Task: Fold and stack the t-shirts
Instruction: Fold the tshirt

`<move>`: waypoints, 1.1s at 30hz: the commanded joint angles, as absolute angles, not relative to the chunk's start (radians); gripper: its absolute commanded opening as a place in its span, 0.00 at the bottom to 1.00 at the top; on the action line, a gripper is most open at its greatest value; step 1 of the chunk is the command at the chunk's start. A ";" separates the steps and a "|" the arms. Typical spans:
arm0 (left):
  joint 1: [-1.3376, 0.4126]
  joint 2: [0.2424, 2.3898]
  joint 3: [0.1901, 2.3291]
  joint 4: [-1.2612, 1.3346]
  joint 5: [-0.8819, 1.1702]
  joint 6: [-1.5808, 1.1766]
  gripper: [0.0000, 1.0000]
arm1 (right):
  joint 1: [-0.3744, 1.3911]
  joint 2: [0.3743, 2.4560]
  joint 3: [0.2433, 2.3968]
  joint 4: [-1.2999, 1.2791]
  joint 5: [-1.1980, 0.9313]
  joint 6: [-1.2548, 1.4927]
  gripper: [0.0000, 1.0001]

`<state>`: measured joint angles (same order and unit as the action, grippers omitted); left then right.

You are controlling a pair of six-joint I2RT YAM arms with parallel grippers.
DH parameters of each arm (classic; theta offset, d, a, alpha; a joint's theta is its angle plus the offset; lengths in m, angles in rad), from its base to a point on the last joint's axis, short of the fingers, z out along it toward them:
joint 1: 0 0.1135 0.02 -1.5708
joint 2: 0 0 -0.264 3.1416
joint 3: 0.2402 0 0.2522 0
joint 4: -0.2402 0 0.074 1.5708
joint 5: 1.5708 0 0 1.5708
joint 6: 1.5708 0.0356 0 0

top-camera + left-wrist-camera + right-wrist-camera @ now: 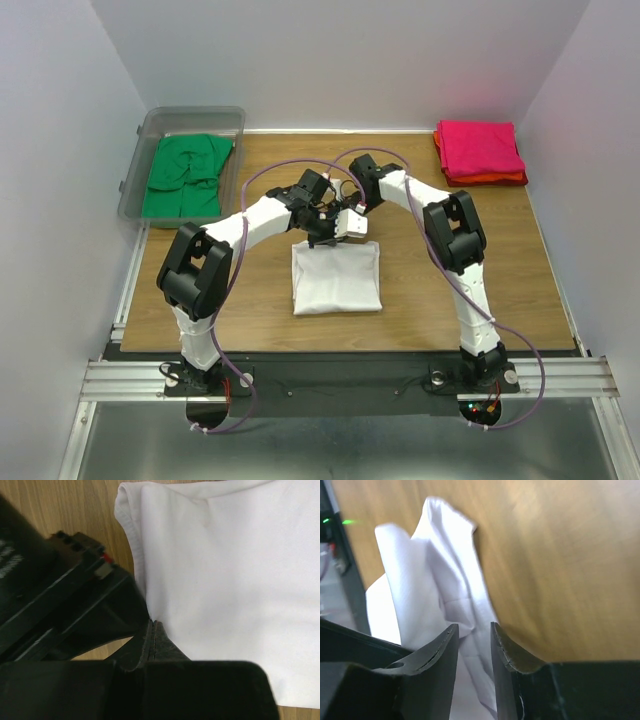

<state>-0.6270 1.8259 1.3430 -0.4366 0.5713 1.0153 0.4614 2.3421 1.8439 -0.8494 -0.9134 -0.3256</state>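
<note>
A folded white t-shirt [336,282] lies in the middle of the table. Both grippers meet at its far edge. My left gripper [321,236] is shut; in the left wrist view its fingertips [152,625] press together at the edge of the white t-shirt [225,570], and I see no cloth between them. My right gripper [352,228] stands open, its jaws [474,626] a little apart with a rumpled fold of the white t-shirt [435,570] showing in the gap. A green t-shirt [185,175] lies in the bin. A magenta t-shirt [478,145] tops a red-orange one [490,180] at the far right.
The clear grey plastic bin [134,182] stands at the far left corner, partly off the wooden table [450,300]. White walls close in the left, right and back. The arm bases sit on a metal rail [330,378] at the near edge.
</note>
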 commanded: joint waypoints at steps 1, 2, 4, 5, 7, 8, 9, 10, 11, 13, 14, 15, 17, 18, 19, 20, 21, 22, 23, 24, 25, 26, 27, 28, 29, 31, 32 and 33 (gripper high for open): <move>-0.627 1.778 1.350 -0.445 0.592 1.034 0.00 | 0.454 2.286 1.920 -0.821 -0.808 -0.334 0.38; -0.627 1.779 1.350 -0.445 0.588 1.032 0.00 | 0.453 2.289 1.936 -0.822 -0.796 -0.327 0.38; -0.626 1.786 1.344 -0.428 0.566 1.032 0.00 | 0.439 2.293 1.940 -0.822 -0.795 -0.322 0.38; -0.620 1.786 1.341 -0.420 0.558 1.032 0.00 | 0.433 2.290 1.936 -0.822 -0.795 -0.321 0.38; -0.618 1.796 1.345 -0.399 0.554 1.032 0.00 | 0.422 2.270 1.933 -0.821 -0.808 -0.308 0.39; -0.614 1.808 1.351 -0.399 0.554 1.032 0.00 | 0.402 2.264 1.930 -0.821 -0.813 -0.301 0.40; -0.612 1.815 1.356 -0.399 0.557 1.035 0.00 | 0.390 2.247 1.931 -0.822 -0.818 -0.295 0.41; -0.611 1.822 1.365 -0.396 0.557 1.040 0.00 | 0.377 2.238 1.931 -0.821 -0.818 -0.282 0.43; -0.607 1.828 1.370 -0.393 0.557 1.039 0.00 | 0.362 2.230 1.933 -0.821 -0.816 -0.276 0.49; -0.598 1.853 1.385 -0.387 0.558 1.048 0.00 | 0.307 2.200 1.933 -0.821 -0.825 -0.258 0.51; -0.594 1.877 1.391 -0.382 0.558 1.048 0.00 | 0.270 2.189 1.927 -0.822 -0.830 -0.252 0.53; -0.589 1.891 1.399 -0.380 0.560 1.051 0.02 | 0.253 2.174 1.921 -0.825 -0.830 -0.245 0.54; -0.572 1.922 1.419 -0.379 0.555 1.051 0.09 | 0.223 2.117 1.881 -0.825 -0.841 -0.236 0.55; -0.565 1.948 1.428 -0.374 0.558 1.048 0.14 | 0.206 2.097 1.861 -0.827 -0.844 -0.238 0.55; -0.555 1.959 1.436 -0.371 0.560 1.043 0.17 | 0.201 2.076 1.836 -0.828 -0.842 -0.236 0.55; -0.539 1.971 1.459 -0.367 0.557 1.036 0.24 | 0.199 2.030 1.792 -0.827 -0.847 -0.241 0.51; -0.528 1.985 1.474 -0.358 0.554 1.016 0.27 | 0.199 2.011 1.764 -0.827 -0.856 -0.241 0.49; -0.509 1.990 1.511 -0.357 0.554 1.005 0.30 | 0.198 1.988 1.720 -0.825 -0.871 -0.229 0.47; -0.499 1.988 1.529 -0.359 0.560 0.982 0.34 | 0.199 1.971 1.695 -0.825 -0.914 -0.218 0.44; -0.491 1.971 1.546 -0.367 0.572 0.957 0.36 | 0.201 1.944 1.677 -0.824 -0.939 -0.206 0.43; -0.480 1.957 1.572 -0.374 0.589 0.909 0.37 | 0.201 1.931 1.636 -0.821 -0.986 -0.184 0.43; -0.463 1.939 1.575 -0.385 0.630 0.887 0.42 | 0.202 1.921 1.617 -0.813 -1.005 -0.175 0.43; -0.457 1.893 1.572 -0.402 0.650 0.858 0.43 | 0.201 1.902 1.600 -0.807 -1.020 -0.166 0.43; -0.451 1.866 1.543 -0.403 0.669 0.821 0.43 | 0.206 1.895 1.582 -0.793 -1.031 -0.131 0.42; -0.446 1.836 1.517 -0.399 0.686 0.784 0.43 | 0.209 1.890 1.565 -0.779 -1.041 -0.114 0.42; -0.430 1.738 1.404 -0.355 0.754 0.634 0.43 | 0.221 1.875 1.514 -0.730 -1.094 -0.048 0.42; -0.422 1.705 1.355 -0.327 0.791 0.579 0.43 | 0.227 1.868 1.496 -0.680 -1.121 -0.025 0.42; -0.416 1.645 1.303 -0.254 0.851 0.451 0.43 | 0.244 1.864 1.453 -0.651 -1.127 -0.005 0.42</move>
<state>-0.4232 1.8389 1.4300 -0.3450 0.6579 0.7570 0.2192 1.9156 1.5185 -0.7750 -1.0183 -0.1127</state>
